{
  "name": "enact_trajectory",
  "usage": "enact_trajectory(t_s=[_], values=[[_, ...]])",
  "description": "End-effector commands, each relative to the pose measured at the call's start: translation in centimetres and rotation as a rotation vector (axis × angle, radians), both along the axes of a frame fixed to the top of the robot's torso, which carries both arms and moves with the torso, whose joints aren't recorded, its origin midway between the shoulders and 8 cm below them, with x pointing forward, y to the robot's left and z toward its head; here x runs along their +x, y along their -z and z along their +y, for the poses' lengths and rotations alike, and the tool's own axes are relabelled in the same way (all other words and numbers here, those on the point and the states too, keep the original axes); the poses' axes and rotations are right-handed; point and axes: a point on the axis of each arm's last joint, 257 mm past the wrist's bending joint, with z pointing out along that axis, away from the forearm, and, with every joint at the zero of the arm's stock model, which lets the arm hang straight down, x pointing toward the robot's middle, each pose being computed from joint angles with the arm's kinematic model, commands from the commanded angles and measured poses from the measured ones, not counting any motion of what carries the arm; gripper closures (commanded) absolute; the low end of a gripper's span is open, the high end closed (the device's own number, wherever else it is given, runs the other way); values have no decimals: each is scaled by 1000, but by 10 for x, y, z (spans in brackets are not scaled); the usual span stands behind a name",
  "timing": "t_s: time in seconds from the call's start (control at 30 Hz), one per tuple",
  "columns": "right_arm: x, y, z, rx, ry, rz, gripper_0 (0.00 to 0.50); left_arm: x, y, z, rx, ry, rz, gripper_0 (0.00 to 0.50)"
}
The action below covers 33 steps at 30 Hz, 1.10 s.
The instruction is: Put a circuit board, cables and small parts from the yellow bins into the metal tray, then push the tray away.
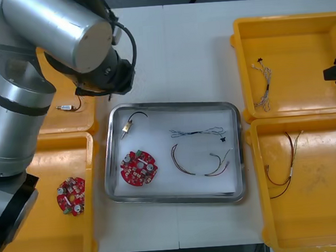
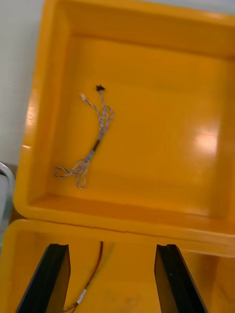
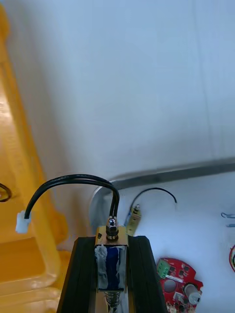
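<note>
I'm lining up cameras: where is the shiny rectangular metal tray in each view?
Front view: metal tray mid-table, between the yellow bins.
Left wrist view: its rounded corner beyond the left gripper, shut on a small metal part.
Right wrist view: a rim sliver beside the bins, away from the open right gripper.
Shared landmark: yellow bin walls alongside the tray.

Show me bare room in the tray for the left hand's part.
Left hand, gripping one small metal part, hangs by the metal tray's far left corner. Bare: the far strip from the other small metal part to the right wall, beyond the black cable; the near strip along the circuit board and red and yellow cable. Right middle is crowded.
</note>
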Motion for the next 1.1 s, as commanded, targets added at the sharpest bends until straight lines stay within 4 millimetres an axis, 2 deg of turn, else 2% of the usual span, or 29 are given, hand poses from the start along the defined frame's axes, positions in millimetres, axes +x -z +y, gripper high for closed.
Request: enact_trajectory(t_s=[0.03, 0.27, 0.5, 0.77, 1.1], values=[[-24, 8, -48, -43, 96, 22, 0, -25, 18, -47, -15, 64, 36, 498], [-44, 33, -67, -13, 151, 79, 0, -44, 46, -71, -7, 56, 94, 500], [-61, 66, -66, 50, 183, 145, 0, -56, 86, -65, 44, 15, 169, 498], [-72, 89, -58, 85, 195, 187, 0, -46, 109, -72, 47, 6, 161, 497], [-78, 104, -55, 82, 200, 224, 0, -33, 130, -77, 34, 1, 140, 499]])
